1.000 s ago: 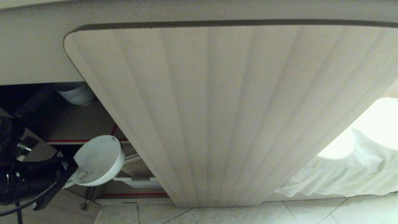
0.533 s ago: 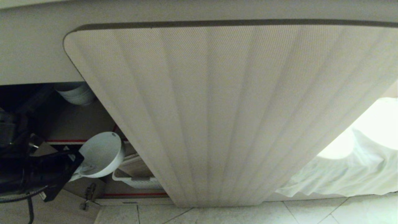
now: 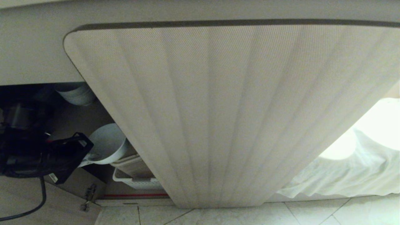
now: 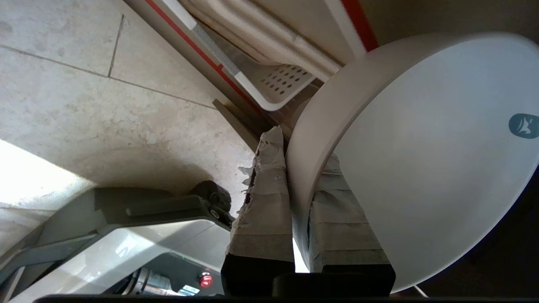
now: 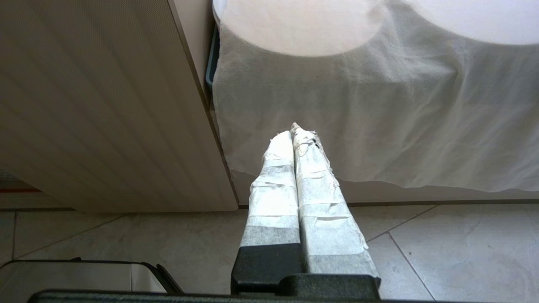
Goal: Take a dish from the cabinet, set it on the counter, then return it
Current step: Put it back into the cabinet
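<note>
**Bowl in transit at cabinet mouth; stage of task uncertain**

Currently the left gripper [image 3: 82, 162] sits at the lower left of the head view, clamped on the rim of the white bowl [image 3: 107, 144]. Wrist view confirms: one taped finger [image 4: 265, 198] outside the wall, the other inside, rim pinched between. Bowl tilted, mouth turned toward the camera, not resting on anything visible.

Bowl position: at the open left side of the cabinet [image 3: 78, 122], in front of the red-edged shelf, above the white slotted basket [image 3: 137, 181]. Stacked bowls [image 3: 76, 93] sit further back, upper left. Open fluted door [image 3: 225, 109] fills the centre of the frame.

Right gripper [image 5: 297, 139] closed on nothing, hanging low near the draped white cloth [image 5: 379, 105], above the floor tiles.

Progress judgement: bowl is in hand but neither on the counter nor seated on a shelf. Counter top is in view. Cannot tell from these frames whether this is the withdrawal or the return leg; at minimum, a release is left.
</note>
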You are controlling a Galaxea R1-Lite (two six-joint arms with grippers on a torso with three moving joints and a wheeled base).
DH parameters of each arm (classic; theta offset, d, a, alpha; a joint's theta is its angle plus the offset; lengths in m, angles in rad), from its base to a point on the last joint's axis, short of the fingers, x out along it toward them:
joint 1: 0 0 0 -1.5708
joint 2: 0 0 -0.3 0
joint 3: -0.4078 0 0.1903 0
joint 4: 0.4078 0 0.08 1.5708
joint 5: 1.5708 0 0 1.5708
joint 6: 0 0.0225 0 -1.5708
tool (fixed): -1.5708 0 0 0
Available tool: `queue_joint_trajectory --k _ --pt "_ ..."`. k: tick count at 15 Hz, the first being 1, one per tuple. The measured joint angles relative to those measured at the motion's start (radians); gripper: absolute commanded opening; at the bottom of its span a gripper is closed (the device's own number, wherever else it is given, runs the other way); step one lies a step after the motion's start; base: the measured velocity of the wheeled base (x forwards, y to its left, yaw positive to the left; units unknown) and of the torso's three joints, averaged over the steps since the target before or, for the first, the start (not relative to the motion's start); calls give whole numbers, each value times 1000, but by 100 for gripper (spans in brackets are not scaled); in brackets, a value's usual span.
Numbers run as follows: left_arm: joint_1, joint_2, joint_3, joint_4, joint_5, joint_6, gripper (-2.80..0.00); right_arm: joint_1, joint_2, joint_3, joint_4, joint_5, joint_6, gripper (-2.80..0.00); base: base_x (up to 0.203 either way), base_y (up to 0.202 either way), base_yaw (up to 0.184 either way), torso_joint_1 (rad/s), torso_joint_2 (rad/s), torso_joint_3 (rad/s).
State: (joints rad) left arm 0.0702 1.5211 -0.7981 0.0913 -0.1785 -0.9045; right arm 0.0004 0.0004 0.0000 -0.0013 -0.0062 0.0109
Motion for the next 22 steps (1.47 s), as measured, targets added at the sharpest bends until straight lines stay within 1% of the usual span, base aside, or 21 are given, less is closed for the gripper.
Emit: queue_joint_trajectory --k 6,8,9,11,15,17,20,22 --pt "0 55 -57 6 19 2 -280 0 0 0 0 0 0 -280 0 0 0 0 0 0" --pt "0 62 -75 33 7 11 -280 0 0 0 0 0 0 -280 0 0 0 0 0 0" --pt "0 63 -79 40 -6 24 -280 0 0 0 0 0 0 -280 0 0 0 0 0 0" --pt "11 66 -81 41 -38 78 -280 0 0 0 0 0 0 -280 0 0 0 0 0 0" --pt "49 93 -88 37 -64 155 -280 0 0 0 0 0 0 -280 0 0 0 0 0 0" --pt "62 112 -94 26 -70 170 -280 0 0 0 0 0 0 -280 0 0 0 0 0 0" --pt "72 142 -99 -30 -70 171 -280 0 0 0 0 0 0 -280 0 0 0 0 0 0" --pt "73 162 -107 -40 -70 171 -280 0 0 0 0 0 0 -280 0 0 0 0 0 0"
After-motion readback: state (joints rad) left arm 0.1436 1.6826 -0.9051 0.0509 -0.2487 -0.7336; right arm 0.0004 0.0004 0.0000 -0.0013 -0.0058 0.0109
